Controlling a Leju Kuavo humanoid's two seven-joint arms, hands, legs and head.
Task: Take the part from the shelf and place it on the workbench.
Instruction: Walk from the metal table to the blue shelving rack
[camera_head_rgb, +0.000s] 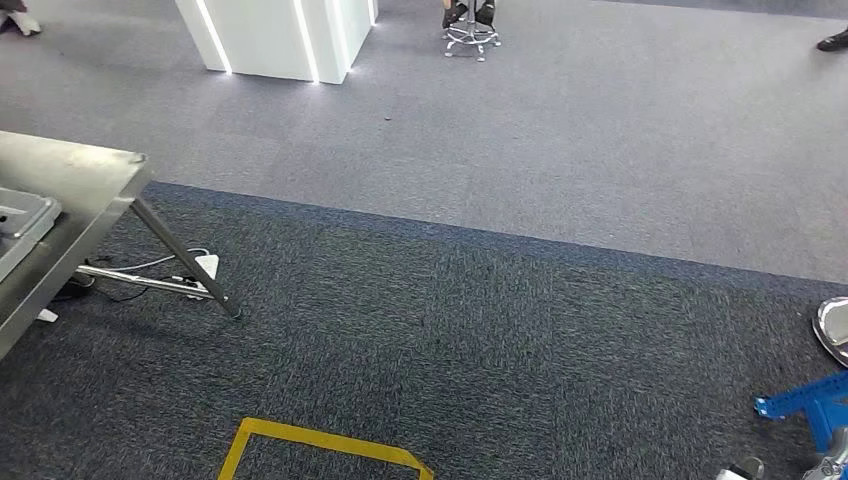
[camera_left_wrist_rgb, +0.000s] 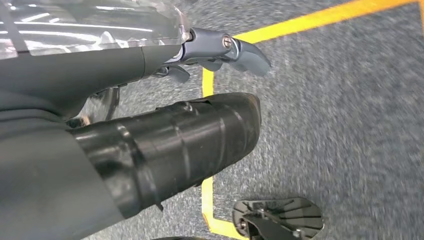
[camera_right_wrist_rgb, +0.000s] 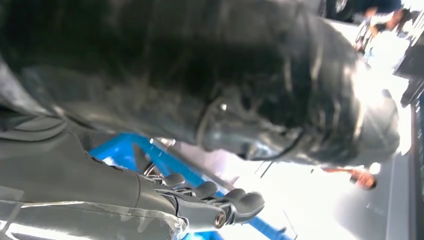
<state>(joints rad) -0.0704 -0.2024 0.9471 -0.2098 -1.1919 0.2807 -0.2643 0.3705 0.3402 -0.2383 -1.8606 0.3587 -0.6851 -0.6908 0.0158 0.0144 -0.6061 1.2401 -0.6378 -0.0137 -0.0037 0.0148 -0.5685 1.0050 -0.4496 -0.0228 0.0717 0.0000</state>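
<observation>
At the left edge of the head view you see the corner of a steel table (camera_head_rgb: 70, 185) with a splayed leg, a power strip (camera_head_rgb: 205, 265) and cables lying under it. Ahead lies grey carpet, with yellow tape (camera_head_rgb: 325, 445) marking a box on the floor near the robot's feet — probably a standing mark. On the far right, a blue frame (camera_head_rgb: 810, 400) pokes in; that is likely the shelf, though too little of it shows to be sure.

Your left robot hand (camera_left_wrist_rgb: 220, 50) hangs beside the body, pointing at the floor over the yellow tape; its fingers are loosely curled and it holds nothing. Your right robot hand (camera_right_wrist_rgb: 215, 202) is tilted upward, fingers bent in a row with nothing in them, the blue frame just behind it.

You cannot see the part in any view, so you cannot tell where it sits — presumably on the shelf off to the right. The left arm hangs low, which suits walking or turning rather than reaching. Judging by this, the pick has not begun: you need to face the blue frame first and find the part before reaching for it.
</observation>
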